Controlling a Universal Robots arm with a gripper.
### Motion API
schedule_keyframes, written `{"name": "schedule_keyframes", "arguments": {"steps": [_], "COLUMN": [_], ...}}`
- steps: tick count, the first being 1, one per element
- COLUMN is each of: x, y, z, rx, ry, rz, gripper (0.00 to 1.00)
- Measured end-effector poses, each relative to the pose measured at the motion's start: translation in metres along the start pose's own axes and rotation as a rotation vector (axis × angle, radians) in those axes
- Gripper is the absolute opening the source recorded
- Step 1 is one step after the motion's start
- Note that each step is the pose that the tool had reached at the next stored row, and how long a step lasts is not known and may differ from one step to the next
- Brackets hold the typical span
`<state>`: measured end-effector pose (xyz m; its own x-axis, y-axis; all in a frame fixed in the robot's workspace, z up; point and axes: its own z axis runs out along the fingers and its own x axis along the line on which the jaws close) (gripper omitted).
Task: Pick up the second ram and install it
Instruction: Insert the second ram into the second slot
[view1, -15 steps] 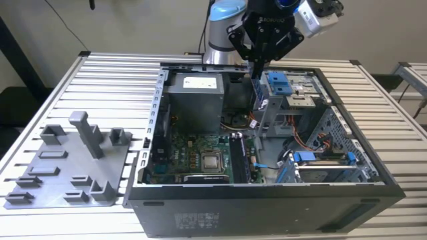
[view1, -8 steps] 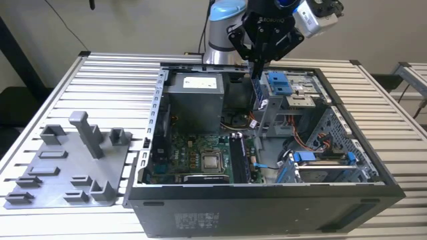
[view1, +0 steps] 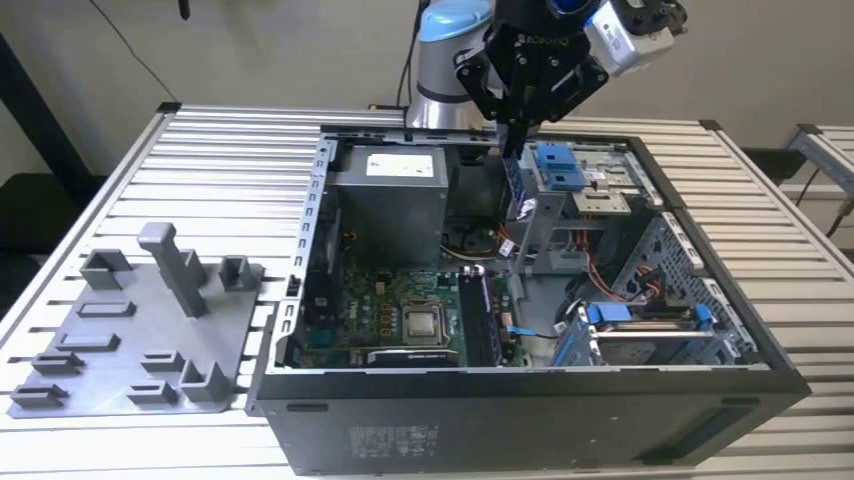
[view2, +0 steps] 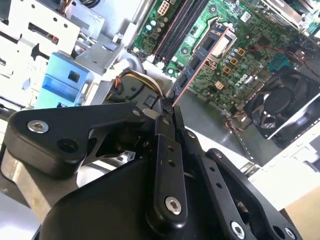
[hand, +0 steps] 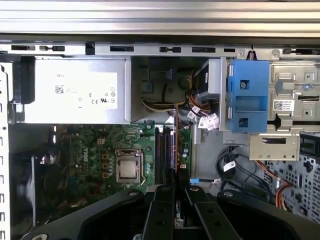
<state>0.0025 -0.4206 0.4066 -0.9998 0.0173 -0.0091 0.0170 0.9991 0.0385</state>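
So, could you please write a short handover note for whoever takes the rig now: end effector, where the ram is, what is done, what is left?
End effector: shut on the second ram, which hangs on edge below it.
Where: above the open computer case, roughly in line with the memory slots in the first wrist view.
Done: the ram is picked up.
Left: it is not yet seated in a slot.
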Motion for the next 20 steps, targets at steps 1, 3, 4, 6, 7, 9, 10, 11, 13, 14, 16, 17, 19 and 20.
{"name": "schedule_keyframes", "arguments": {"steps": [1, 3, 4, 6, 7, 9, 10, 11, 13, 14, 16, 17, 19, 20], "x": [0.0, 0.0, 0.0, 0.0, 0.0, 0.0, 0.0, 0.0, 0.0, 0.0, -0.0001, -0.0002, -0.0006, -0.0007], "y": [0.0, 0.0, 0.0, 0.0, 0.0, 0.0, -0.0001, -0.0003, -0.001, -0.0014, -0.0026, -0.0032, -0.0044, -0.0049], "z": [0.0001, 0.0, 0.0, 0.0001, 0.0001, 0.0008, 0.0013, 0.002, 0.0034, 0.0042, 0.0056, 0.0063, 0.0077, 0.0084], "rx": [0.0, 0.0001, 0.0001, 0.0001, 0.0, 0.0, 0.0002, 0.0001, 0.0002, 0.0003, 0.0005, 0.0004, 0.0004, 0.0002], "ry": [-0.0002, -0.0003, -0.0004, -0.0004, -0.0003, -0.0004, -0.0004, -0.0005, -0.0004, -0.0004, -0.0003, -0.0004, -0.0004, -0.0004], "rz": [0.005, 0.009, 0.01, 0.01, 0.01, 0.01, 0.01, 0.01, 0.01, 0.01, 0.01, 0.01, 0.01, 0.01], "gripper": [0.14, 0.14, 0.14, 0.14, 0.14, 0.14, 0.14, 0.14, 0.14, 0.14, 0.14, 0.14, 0.14, 0.14]}}
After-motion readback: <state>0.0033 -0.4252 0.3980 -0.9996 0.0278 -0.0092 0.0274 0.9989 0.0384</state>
